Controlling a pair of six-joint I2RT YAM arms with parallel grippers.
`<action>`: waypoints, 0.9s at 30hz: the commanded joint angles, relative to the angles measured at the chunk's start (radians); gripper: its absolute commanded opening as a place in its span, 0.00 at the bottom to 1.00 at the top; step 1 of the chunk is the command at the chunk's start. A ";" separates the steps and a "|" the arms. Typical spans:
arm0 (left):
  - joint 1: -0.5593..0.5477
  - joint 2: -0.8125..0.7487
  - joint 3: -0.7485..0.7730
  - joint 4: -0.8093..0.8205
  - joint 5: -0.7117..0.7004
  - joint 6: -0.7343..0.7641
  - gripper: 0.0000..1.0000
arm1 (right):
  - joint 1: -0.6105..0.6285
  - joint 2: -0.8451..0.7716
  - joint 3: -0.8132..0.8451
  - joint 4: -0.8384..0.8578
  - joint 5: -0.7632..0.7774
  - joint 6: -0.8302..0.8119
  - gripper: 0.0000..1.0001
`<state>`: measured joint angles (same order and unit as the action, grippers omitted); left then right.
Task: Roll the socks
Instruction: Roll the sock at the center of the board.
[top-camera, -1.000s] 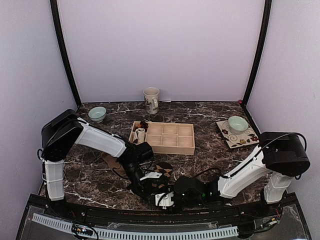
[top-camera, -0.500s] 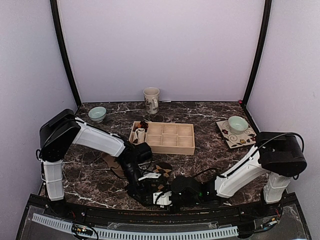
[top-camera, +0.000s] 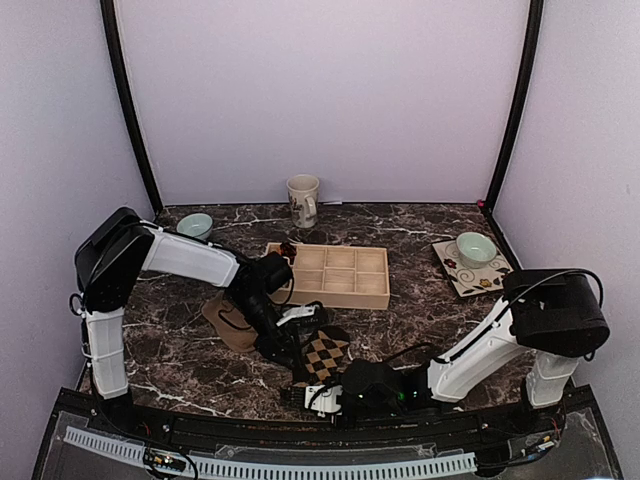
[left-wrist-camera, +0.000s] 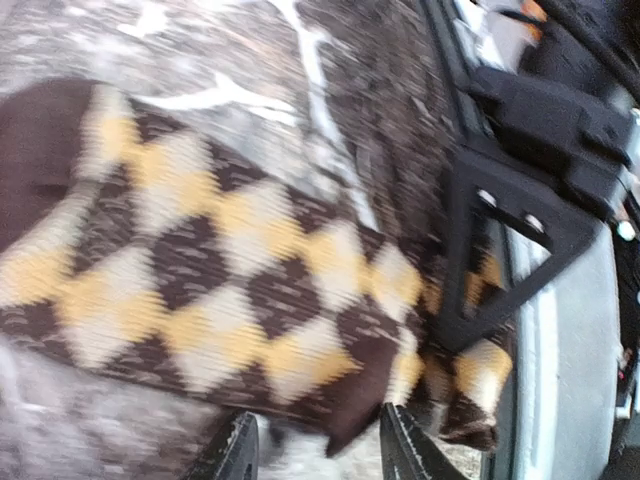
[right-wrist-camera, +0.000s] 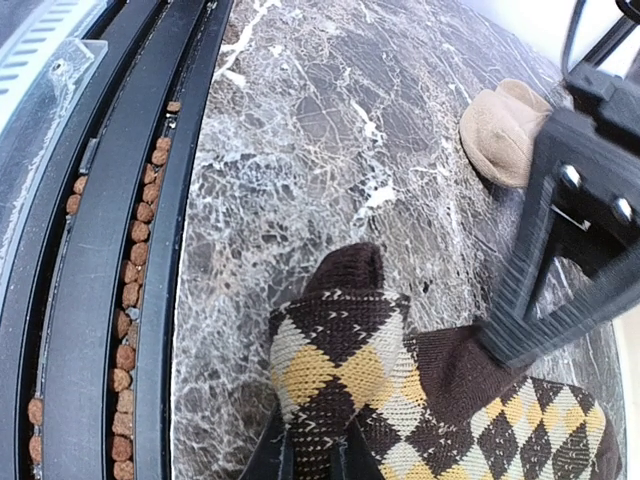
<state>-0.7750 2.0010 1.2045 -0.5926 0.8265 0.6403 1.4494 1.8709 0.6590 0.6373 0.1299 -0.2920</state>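
the right claw (right-wrist-camera: 308, 455) is pressed nearly together, pinching one end of the argyle sock (right-wrist-camera: 345, 375) and lifting it into a small hump by the near edge of the table (right-wrist-camera: 300, 150). the left claw (left-wrist-camera: 315, 442) is partly spread; the sock's brown heel lies at its fingers, one finger touching the fabric, but no firm grip shows. the rest of the sock lies flat beyond the two claws, towards the wooden box. the tan sock (top-camera: 228, 318) lies flat to the left, near but apart. this looks like the start of rolling the argyle sock: nothing is rolled yet. next, the pinched end likely needs turning over onto the flat part, with the far end held down.
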 joint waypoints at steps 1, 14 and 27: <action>-0.002 0.031 0.040 0.050 -0.078 -0.077 0.44 | 0.019 0.051 -0.024 -0.081 -0.007 0.036 0.04; -0.003 -0.016 0.033 0.076 -0.151 -0.118 0.41 | 0.017 0.037 -0.039 -0.139 -0.177 0.174 0.03; -0.060 0.003 0.052 0.089 -0.200 -0.119 0.41 | -0.021 0.076 -0.040 -0.102 -0.300 0.224 0.02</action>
<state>-0.7925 2.0014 1.2572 -0.5034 0.6731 0.5114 1.4387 1.8870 0.6430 0.6975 -0.0471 -0.1093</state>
